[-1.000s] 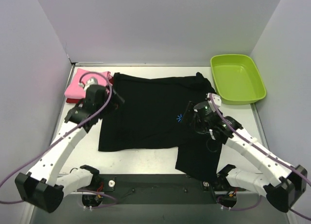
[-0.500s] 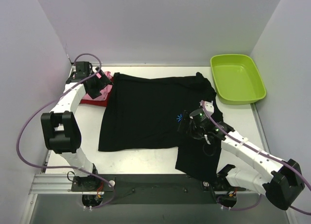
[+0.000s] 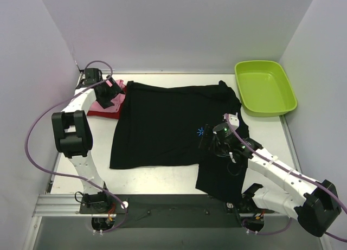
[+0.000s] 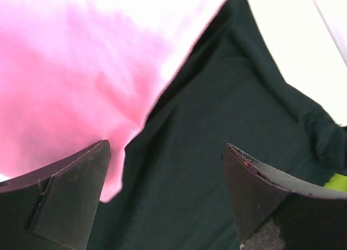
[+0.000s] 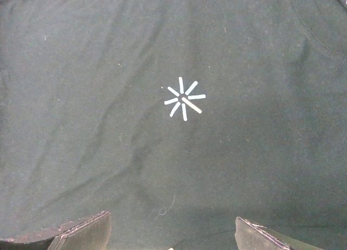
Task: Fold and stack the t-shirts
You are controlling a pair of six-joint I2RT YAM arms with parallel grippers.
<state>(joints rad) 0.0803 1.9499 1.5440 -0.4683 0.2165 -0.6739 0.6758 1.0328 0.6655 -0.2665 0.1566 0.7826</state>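
1. Left gripper: jaws apart with nothing between them. It hangs over the line where the pink t-shirt meets the black t-shirt, at the far-left corner of the table. Can't tell if the fingertips touch cloth.
2. The pink t-shirt sits on the dark red t-shirt, and a strip of red shows on the near side. That pile butts against the black shirt's left edge. Which cloth overlaps which there, I can't tell.
3. The black t-shirt is spread flat mid-table, chest side up, with the collar end toward the lime-green tub. One part runs down to the near edge by the right arm's base.
4. Right gripper: jaws wide and empty, low over the black shirt's chest. The starburst mark is straight ahead of the fingers.
5. The tub is in the far-right corner, just beside the shirt's collar end.
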